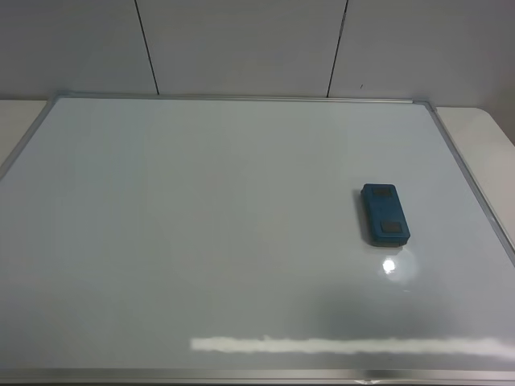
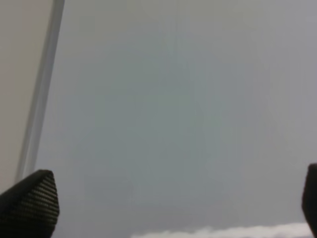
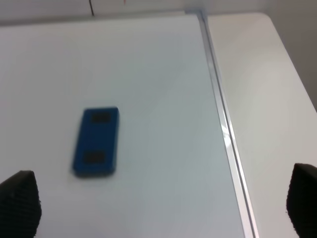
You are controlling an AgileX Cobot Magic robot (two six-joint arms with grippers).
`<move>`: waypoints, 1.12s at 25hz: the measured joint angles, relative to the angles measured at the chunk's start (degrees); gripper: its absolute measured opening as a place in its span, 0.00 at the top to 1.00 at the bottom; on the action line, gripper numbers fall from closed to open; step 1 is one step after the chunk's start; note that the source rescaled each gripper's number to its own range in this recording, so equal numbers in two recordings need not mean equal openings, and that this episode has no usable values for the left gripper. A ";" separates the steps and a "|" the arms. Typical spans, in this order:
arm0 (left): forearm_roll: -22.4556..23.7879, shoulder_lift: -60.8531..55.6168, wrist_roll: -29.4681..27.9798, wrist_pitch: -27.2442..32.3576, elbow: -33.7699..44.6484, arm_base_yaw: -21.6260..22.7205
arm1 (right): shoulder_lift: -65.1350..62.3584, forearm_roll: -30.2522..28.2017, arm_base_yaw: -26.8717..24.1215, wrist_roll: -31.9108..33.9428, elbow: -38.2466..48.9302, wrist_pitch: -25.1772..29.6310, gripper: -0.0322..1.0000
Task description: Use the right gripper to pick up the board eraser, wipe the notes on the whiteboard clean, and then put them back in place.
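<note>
The teal-blue board eraser (image 1: 385, 213) lies flat on the whiteboard (image 1: 201, 241) toward its right side, and it shows in the right wrist view (image 3: 96, 141) as well. No marker notes show anywhere on the board. Neither arm is in the exterior view. In the right wrist view my right gripper (image 3: 161, 203) is open and empty, its fingertips (image 3: 20, 201) wide apart, back from the eraser. In the left wrist view my left gripper (image 2: 173, 203) is open and empty over bare board near the silver frame (image 2: 42, 94).
The silver frame runs along the board's right edge (image 1: 475, 193), with beige table (image 1: 491, 137) beyond it. A grey panelled wall (image 1: 241, 44) stands behind. Light glare (image 1: 354, 344) streaks the board's front edge.
</note>
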 joint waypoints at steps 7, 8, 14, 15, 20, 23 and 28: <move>0.00 0.00 0.00 0.00 0.00 0.00 | 0.00 -0.90 0.00 0.53 2.33 0.74 0.00; 0.00 0.00 0.00 0.00 0.00 0.00 | 0.00 -0.90 0.00 0.59 2.44 0.33 0.00; 0.00 0.00 0.00 0.00 0.00 0.00 | 0.00 -0.89 0.00 3.72 4.32 -3.83 0.00; 0.00 0.00 0.00 0.00 0.00 0.00 | 0.00 -0.89 0.00 3.93 4.32 -3.87 0.00; 0.00 0.00 0.00 0.00 0.00 0.00 | 0.00 -0.89 0.00 4.07 4.32 -3.87 0.00; 0.00 0.00 0.00 0.00 0.00 0.00 | 0.00 -0.89 0.00 4.19 4.32 -3.87 0.00; 0.00 0.00 0.00 0.00 0.00 0.00 | 0.00 -0.93 0.00 4.19 4.32 -3.87 0.00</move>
